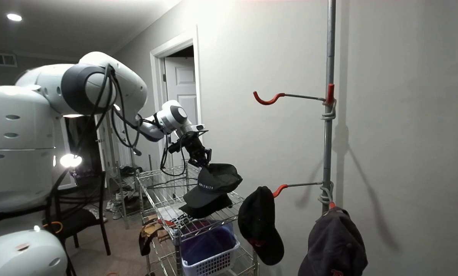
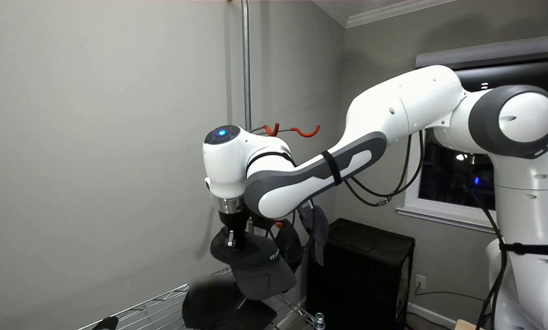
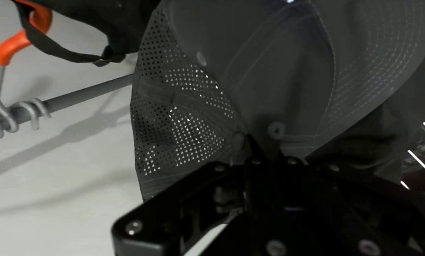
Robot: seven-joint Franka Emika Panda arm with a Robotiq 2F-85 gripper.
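My gripper (image 3: pixel 264 151) is shut on the edge of a dark grey cap (image 3: pixel 283 78). The cap has perforated mesh at the back and a stitched brim. In both exterior views the gripper (image 1: pixel 203 159) (image 2: pixel 235 240) points down at the crown of this cap (image 1: pixel 223 178) (image 2: pixel 265 275), which tilts with its brim low and shows small white lettering. Another black cap (image 1: pixel 208 209) (image 2: pixel 210 305) lies just below it on the wire shelf; I cannot tell whether the two touch. The fingertips are dark and partly lost against the fabric.
A metal pole (image 1: pixel 327 153) by the wall carries red-tipped hooks (image 1: pixel 269 100). A black cap (image 1: pixel 257 226) and a dark grey cap (image 1: pixel 334 241) hang from lower hooks. The wire shelf (image 2: pixel 159 298) stands above a white basket (image 1: pixel 211 264). A black cabinet (image 2: pixel 361 270) stands behind.
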